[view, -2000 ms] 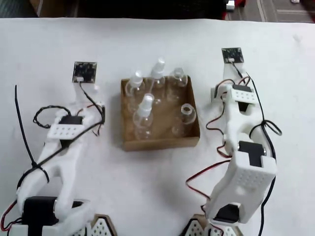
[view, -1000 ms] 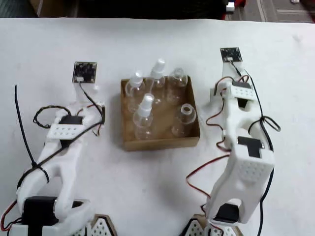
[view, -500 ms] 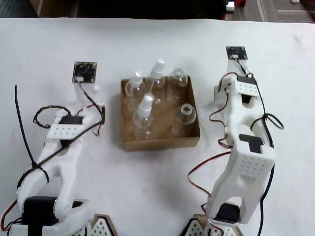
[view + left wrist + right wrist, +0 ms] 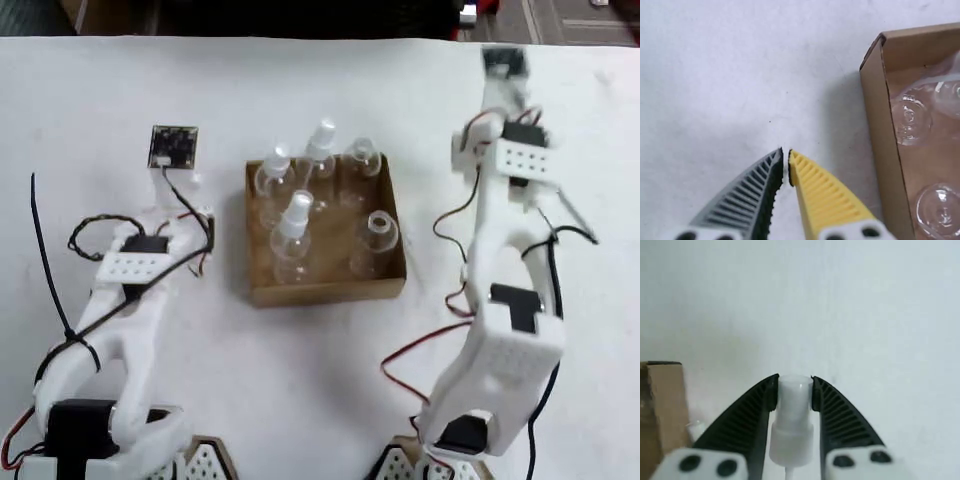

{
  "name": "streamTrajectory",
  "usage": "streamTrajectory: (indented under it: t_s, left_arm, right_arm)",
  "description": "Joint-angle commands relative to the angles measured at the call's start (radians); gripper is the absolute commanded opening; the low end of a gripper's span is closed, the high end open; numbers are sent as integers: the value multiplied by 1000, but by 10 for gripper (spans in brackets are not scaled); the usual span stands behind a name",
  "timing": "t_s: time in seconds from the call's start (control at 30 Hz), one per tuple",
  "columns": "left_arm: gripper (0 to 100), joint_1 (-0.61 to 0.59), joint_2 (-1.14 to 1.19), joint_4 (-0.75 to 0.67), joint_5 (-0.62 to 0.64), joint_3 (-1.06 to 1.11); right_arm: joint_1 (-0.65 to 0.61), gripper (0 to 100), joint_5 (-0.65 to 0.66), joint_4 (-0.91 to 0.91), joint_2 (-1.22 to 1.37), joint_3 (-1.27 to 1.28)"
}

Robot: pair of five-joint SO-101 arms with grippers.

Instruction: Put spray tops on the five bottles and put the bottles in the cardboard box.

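The cardboard box (image 4: 325, 290) stands mid-table with five clear bottles upright in it. Three bottles (image 4: 297, 215) wear white spray tops; two bottles (image 4: 379, 228) on the box's right side have bare necks. My right gripper (image 4: 795, 382) is shut on a white spray top (image 4: 792, 420), held above the table to the right of the box; its arm (image 4: 505, 160) stretches toward the far edge. My left gripper (image 4: 786, 161) is shut with nothing in it, low over the table just left of the box wall (image 4: 885, 125).
A box corner (image 4: 660, 390) shows beside the right gripper. Bare white table (image 4: 330, 380) lies in front of the box, behind it and at far left. Red and black cables (image 4: 440, 240) hang along both arms.
The right arm has lifted and swung out toward the far right edge of the table, with the spray top in its gripper. The left arm and the bottles have stayed still.
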Motion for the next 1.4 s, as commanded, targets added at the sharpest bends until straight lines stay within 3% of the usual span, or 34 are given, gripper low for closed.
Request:
streamTrajectory:
  t_s: [0.0, 0.23, 0.67, 1.07, 1.23, 1.37]
  left_arm:
    - [24, 12, -4, -26, 3, -18]
    - [24, 12, -4, -21, 3, -18]
    - [24, 10, -4, -20, 3, -17]
    - [24, 10, -4, -26, 3, -15]
    - [24, 8, -4, -25, 3, -17]
    - [24, 8, -4, -23, 3, -18]
  right_arm:
    - [-4, 16, 0, 67, -185, -141]
    - [-59, 16, 0, 90, -375, -153]
    - [-209, 21, 0, 326, -690, -153]
    - [-252, 17, -9, 205, -734, -69]
    - [-340, 17, -9, 179, -889, 109]
    - [-375, 17, -8, 24, -1032, 302]
